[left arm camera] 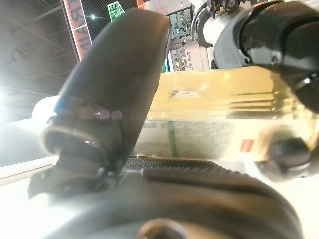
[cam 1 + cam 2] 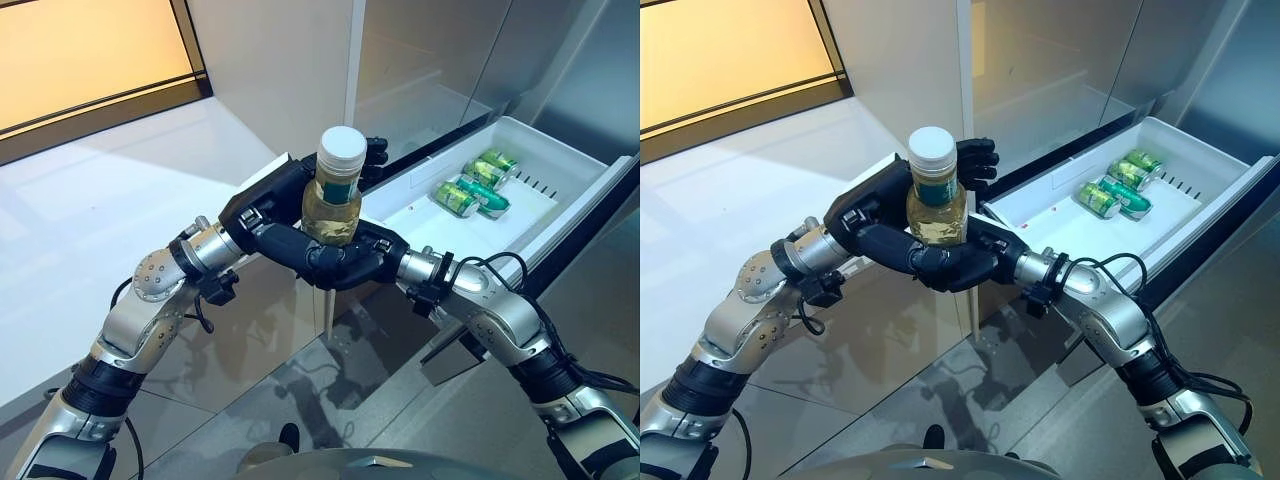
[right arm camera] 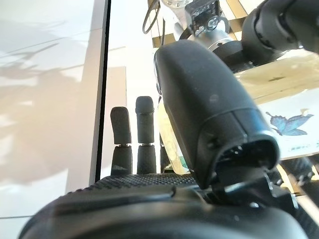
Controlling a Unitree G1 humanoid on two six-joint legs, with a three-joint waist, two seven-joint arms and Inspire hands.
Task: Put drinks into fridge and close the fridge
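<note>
Both hands meet on the bottle (image 2: 333,192) — left hand (image 2: 262,215) open behind it, right hand (image 2: 352,262) wrapped around its lower part — beside the open fridge drawer (image 2: 560,215). Keep it upright and settle one firm grip before you carry it over to the cans (image 2: 476,183).

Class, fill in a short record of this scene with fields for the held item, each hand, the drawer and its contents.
Held item: clear bottle of yellowish drink with a white cap, upright, in front of the drawer
Left hand: open behind the bottle
Right hand: against the bottle's lower part, fingers curled
Drawer: white pull-out fridge drawer, open
Contents: green drink cans lying on their sides
</note>
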